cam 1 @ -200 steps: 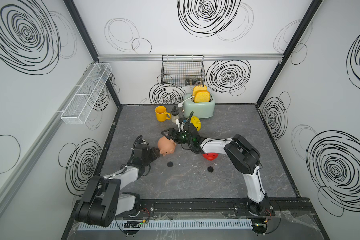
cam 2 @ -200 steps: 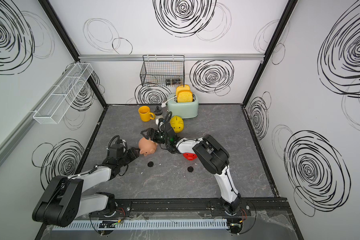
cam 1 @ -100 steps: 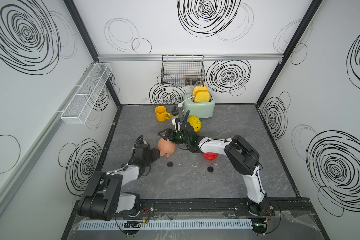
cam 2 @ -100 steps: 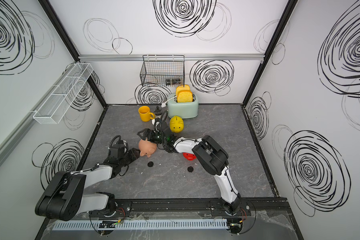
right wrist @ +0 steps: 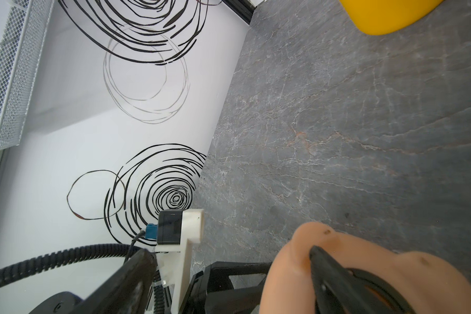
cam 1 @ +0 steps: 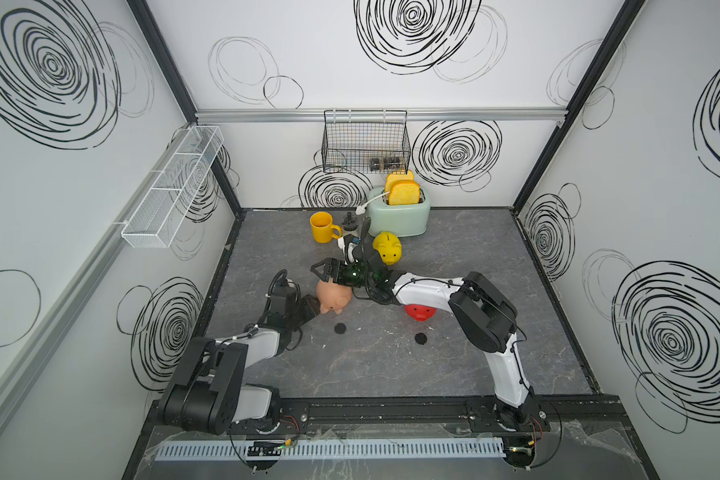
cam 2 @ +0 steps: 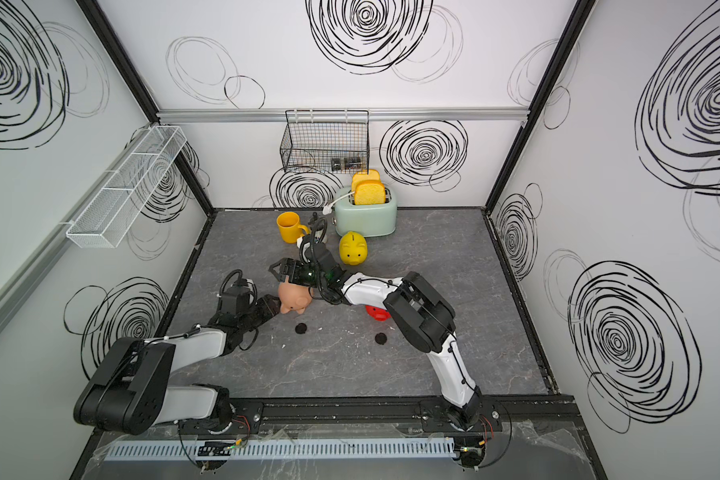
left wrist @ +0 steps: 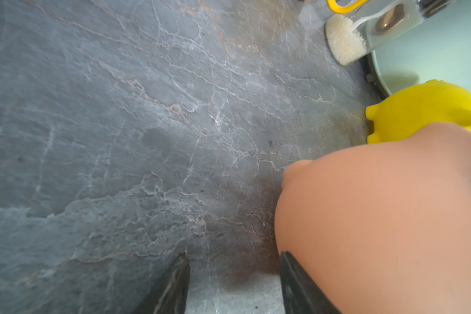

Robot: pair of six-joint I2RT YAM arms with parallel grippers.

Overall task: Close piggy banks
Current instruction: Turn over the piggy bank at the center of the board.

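Working the pink pig (cam 1: pixel 334 296), by the look of it: tipped off its feet on the table (cam 1: pixel 391 365), directly under the right gripper (cam 1: pixel 320 270) and touching the tip of the left gripper (cam 1: pixel 313 306). Bracing rather than grasping on the left: jaws part-way apart, only bare table between them in the wrist view, one finger (left wrist: pixel 291 280) pressed along the pig's flank. Spread wide and empty on the right, one finger (right wrist: pixel 326 266) laid on what looks like the pig's underside. Belly hole not clearly shown in any view; plugged or open, impossible to tell. Probably steadying the pig to bring that hole within reach.

Next, judging from this: keep the pig pinned with the left, then send the right to fetch. Nearest plug (cam 1: pixel 340 328) on the table just past the pig from the right gripper, near the left gripper's tip; second plug (cam 1: pixel 420 338) well back, beside the right elbow. Calls for a narrow pinch and a square push, to avoid skidding the glossy shell off its brace.

Yellow pig (cam 1: pixel 387 248) upright just behind the right wrist; red pig (cam 1: pixel 419 312) back along the right forearm, partly hidden under it.

Against a second ago: a small slide of the right gripper across the pink pig toward the left arm, baring more of the yellow pig; no clear shift in pigs or plugs; no visible change in either jaw gap.
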